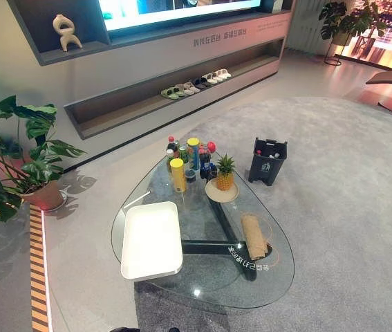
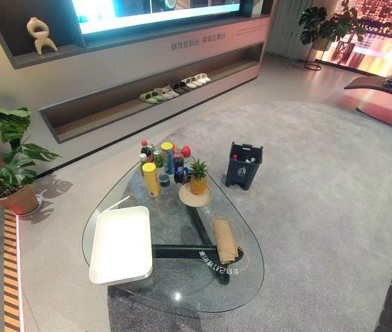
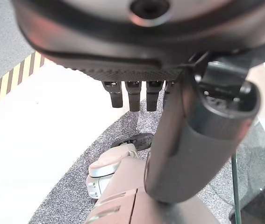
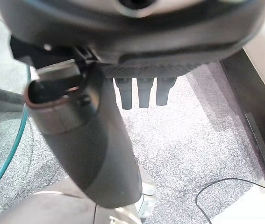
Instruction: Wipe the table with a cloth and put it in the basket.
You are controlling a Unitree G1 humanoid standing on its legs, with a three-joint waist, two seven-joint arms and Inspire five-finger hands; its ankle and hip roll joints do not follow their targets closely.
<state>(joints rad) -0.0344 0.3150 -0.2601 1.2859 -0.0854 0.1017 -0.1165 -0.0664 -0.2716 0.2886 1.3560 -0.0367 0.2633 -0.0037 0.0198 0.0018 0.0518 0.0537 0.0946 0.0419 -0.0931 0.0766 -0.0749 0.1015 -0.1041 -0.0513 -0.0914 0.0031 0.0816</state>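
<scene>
A tan cloth (image 1: 254, 235), rolled into a long bundle, lies on the right part of the glass table (image 1: 202, 294). The dark basket (image 1: 267, 161) stands on the carpet beyond the table's far right side, with small items inside. My left hand (image 3: 137, 42) hangs low beside the table with straight fingers (image 3: 133, 97) and holds nothing. The right hand (image 4: 137, 37) also hangs over the carpet, fingers (image 4: 144, 95) straight and empty, with the table's glass edge (image 4: 10, 126) beside it. Both hands are well away from the cloth.
A white tray (image 1: 151, 240) fills the table's left part. At the far end stand several bottles and cans (image 1: 185, 155), a yellow can (image 1: 178, 175) and a pineapple (image 1: 225, 173) on a plate. A potted plant (image 1: 16, 159) stands on the left, and shoes (image 1: 196, 84) line a wall shelf.
</scene>
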